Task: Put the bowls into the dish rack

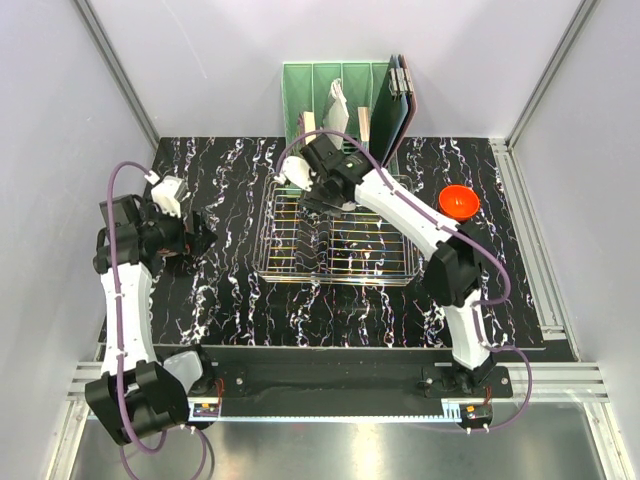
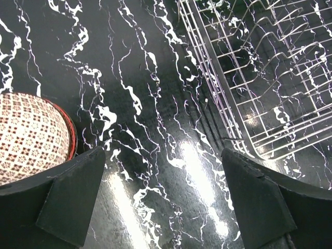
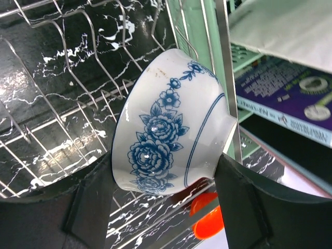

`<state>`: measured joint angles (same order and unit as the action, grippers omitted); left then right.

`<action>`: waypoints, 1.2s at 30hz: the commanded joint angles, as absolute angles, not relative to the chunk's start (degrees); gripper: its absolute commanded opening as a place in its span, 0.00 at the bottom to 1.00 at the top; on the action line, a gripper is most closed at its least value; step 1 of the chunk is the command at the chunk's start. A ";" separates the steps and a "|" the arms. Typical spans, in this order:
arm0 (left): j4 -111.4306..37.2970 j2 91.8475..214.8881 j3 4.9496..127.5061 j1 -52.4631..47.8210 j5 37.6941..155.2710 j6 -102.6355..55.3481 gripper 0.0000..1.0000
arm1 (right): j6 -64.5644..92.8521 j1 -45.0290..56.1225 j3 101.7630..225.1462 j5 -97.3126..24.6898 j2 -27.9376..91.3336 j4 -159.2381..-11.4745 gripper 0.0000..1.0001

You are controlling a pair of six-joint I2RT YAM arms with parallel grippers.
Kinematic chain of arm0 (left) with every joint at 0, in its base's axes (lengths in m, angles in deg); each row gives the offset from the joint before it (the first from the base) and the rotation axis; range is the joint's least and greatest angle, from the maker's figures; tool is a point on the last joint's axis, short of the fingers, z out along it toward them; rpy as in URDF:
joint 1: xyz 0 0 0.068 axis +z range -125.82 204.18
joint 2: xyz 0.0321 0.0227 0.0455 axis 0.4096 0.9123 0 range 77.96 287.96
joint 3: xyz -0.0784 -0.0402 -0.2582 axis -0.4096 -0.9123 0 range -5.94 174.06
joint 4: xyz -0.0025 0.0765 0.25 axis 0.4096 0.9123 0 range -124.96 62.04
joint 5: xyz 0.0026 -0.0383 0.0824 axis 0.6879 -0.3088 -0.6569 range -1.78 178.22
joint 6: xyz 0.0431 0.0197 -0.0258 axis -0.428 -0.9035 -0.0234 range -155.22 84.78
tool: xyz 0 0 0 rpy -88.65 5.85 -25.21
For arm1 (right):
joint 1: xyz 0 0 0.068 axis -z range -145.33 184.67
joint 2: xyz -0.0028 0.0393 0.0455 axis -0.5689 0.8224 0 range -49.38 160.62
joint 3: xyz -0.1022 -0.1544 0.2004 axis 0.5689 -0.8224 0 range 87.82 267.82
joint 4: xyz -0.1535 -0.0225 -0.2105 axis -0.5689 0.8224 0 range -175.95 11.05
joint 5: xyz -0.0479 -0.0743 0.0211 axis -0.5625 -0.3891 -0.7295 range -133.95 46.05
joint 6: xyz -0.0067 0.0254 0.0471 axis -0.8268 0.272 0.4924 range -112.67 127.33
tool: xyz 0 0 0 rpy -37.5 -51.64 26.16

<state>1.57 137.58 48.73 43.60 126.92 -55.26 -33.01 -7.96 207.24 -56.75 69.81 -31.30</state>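
My right gripper [image 1: 303, 178] is shut on a white bowl with blue flowers [image 3: 168, 129], held on its side between both fingers over the middle of the far side of the chrome wire dish rack [image 1: 340, 274]. In the right wrist view the rack's tines [image 3: 62, 78] show behind the bowl. A glossy orange-red bowl [image 1: 458, 203] sits on the table to the right of the rack. My left gripper [image 2: 163, 155] hangs open over bare table, left of the rack [image 2: 249, 78]. A cream lattice bowl [image 2: 31, 135] with a red rim lies just beyond its left finger.
A green slotted organizer [image 1: 330, 90] with boards and a dark folder stands behind the rack, close to my right gripper. A book [image 3: 285, 98] lies in it. White walls enclose the black marbled table [image 1: 230, 300] on three sides.
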 commanded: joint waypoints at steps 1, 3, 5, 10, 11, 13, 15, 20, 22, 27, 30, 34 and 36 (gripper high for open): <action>0.28 135.44 47.94 44.92 129.79 -56.49 0.99 | -37.32 -8.13 213.41 -57.40 71.20 -35.06 0.00; 0.28 135.27 47.67 45.27 129.97 -56.49 0.99 | -38.02 -8.39 214.81 -57.14 72.08 -34.98 0.00; 0.28 135.44 47.32 45.80 130.49 -56.67 0.99 | -38.72 -8.57 215.09 -56.44 72.78 -34.98 0.00; 0.37 135.79 46.71 46.85 131.46 -56.84 0.99 | -39.61 -9.71 215.88 -56.26 74.80 -34.89 0.00; 0.28 135.88 46.71 47.03 131.55 -56.93 0.99 | -39.87 -9.80 216.14 -55.82 74.98 -34.89 0.00; 0.28 135.97 46.53 47.55 131.73 -57.19 0.99 | -39.87 -10.06 216.67 -55.38 75.86 -34.89 0.00; 0.28 136.06 46.44 48.08 132.08 -57.20 0.99 | -40.22 -10.06 217.37 -55.03 76.39 -34.89 0.00; 0.37 136.14 46.18 48.79 132.61 -57.72 0.99 | -40.66 -10.85 218.86 -54.23 78.14 -34.54 0.00; 0.37 136.32 46.00 49.23 132.96 -57.81 0.99 | -40.92 -11.03 219.13 -54.24 78.93 -34.54 0.00; 0.54 136.67 45.56 49.93 133.57 -58.25 0.99 | -42.15 -11.12 220.71 -54.06 80.78 -34.54 0.00; 0.63 136.76 45.21 50.37 134.01 -58.60 0.99 | -43.03 -11.12 221.68 -53.80 82.45 -34.54 0.03; 0.72 136.94 44.95 50.90 134.54 -58.78 0.99 | -44.00 -11.12 222.73 -53.88 83.77 -34.54 0.29; 0.72 137.02 44.51 51.16 134.63 -59.13 0.99 | -44.00 -11.12 222.56 -53.71 83.86 -34.54 0.41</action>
<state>1.85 136.64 45.02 50.42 132.03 -57.77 -39.63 -10.34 219.39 -53.93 83.96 -32.50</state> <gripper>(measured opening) 0.987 0.751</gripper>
